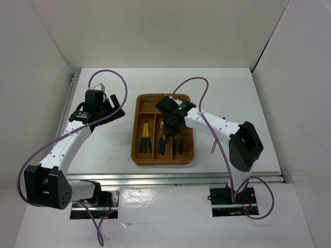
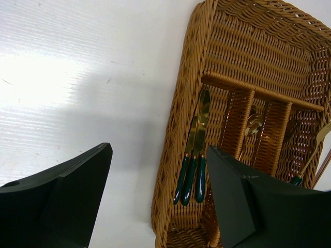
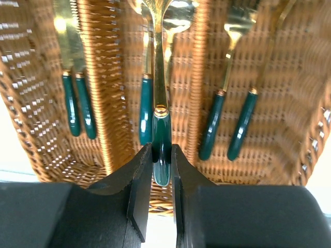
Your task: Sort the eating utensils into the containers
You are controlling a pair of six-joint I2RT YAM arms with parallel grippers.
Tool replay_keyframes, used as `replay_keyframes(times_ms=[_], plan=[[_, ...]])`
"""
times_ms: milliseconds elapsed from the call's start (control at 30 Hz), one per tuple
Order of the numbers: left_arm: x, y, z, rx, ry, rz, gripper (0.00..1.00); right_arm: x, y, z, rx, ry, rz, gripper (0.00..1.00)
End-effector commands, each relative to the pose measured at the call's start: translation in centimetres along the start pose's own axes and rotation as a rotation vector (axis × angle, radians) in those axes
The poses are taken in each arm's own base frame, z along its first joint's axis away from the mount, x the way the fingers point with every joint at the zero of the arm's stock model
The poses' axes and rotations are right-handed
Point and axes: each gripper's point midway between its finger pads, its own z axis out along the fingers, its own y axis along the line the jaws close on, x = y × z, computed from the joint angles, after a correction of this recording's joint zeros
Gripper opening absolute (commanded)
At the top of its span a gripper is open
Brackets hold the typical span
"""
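Note:
The brown wicker tray lies at the table's middle. Three green-handled knives lie in its left long section, also in the left wrist view. My right gripper hangs over the middle section, shut on a spoon's green handle. Two other spoons lie beneath and beside it. Two forks lie in the right section. The chopsticks lie on the table right of the tray, partly hidden by my right arm. My left gripper is open and empty, left of the tray.
White walls close in the table at the back and both sides. The tray's crosswise section at the far end holds nothing. A metal rail runs along the near edge of the table.

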Motion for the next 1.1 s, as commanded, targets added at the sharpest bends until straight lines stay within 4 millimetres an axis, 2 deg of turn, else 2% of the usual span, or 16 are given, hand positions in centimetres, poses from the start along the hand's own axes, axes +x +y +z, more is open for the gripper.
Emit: replay_keyframes(times_ms=[0,100,133,267,333,433,567,600,733,800,867,900,1000,1033,1067], plan=[[-0.8,-0.1,-0.5,0.011,-0.035,0.015,0.88,0.2,-2.4,-1.5,0.071,-0.018,0.030,0.07],[-0.7,-0.3,-0.5,0.019,-0.030,0.015,0.88,1.5,-4.1,-1.1,0.098,0.014,0.021,0.07],[-0.7,-0.3,-0.5,0.019,-0.030,0.015,0.88,2.0,-5.2,-0.9,0.123,0.032,0.025,0.07],[-0.7,-0.3,-0.5,0.019,-0.030,0.015,0.88,2.9,-7.1,-0.8,0.190,0.061,0.019,0.07],[-0.7,-0.3,-0.5,0.019,-0.030,0.015,0.88,3.0,-7.6,-0.6,0.199,0.067,0.012,0.10],[-0.7,-0.3,-0.5,0.019,-0.030,0.015,0.88,3.1,-7.1,-0.3,0.172,0.074,0.007,0.14],[-0.6,-0.2,-0.3,0.014,-0.022,0.015,0.88,3.2,-7.1,0.2,0.179,0.082,-0.004,0.26],[-0.7,0.0,-0.2,0.006,-0.027,0.015,0.88,2.9,-6.8,-0.1,0.173,0.077,-0.003,0.32],[-0.7,0.0,-0.2,0.006,-0.027,0.015,0.88,1.1,-7.0,-1.1,0.193,0.022,-0.004,0.42],[-0.5,0.1,0.0,0.002,-0.019,0.014,0.88,0.0,-6.2,-2.5,0.152,-0.018,-0.002,0.47],[-0.5,0.1,0.0,0.002,-0.019,0.014,0.88,-1.4,-7.2,-3.2,0.160,-0.043,0.025,0.49],[-0.5,0.1,0.0,0.002,-0.019,0.014,0.88,-2.2,-7.8,-3.8,0.164,-0.072,0.044,0.49],[-0.4,0.2,0.3,-0.003,-0.011,0.014,0.88,-4.6,-11.1,-5.5,0.200,-0.132,0.130,0.52],[-0.5,-0.1,0.3,0.011,-0.013,0.014,0.88,-5.0,-13.6,-5.4,0.238,-0.127,0.168,0.53],[-0.5,-0.1,0.3,0.011,-0.013,0.014,0.88,-5.3,-15.0,-5.6,0.254,-0.133,0.194,0.53]])
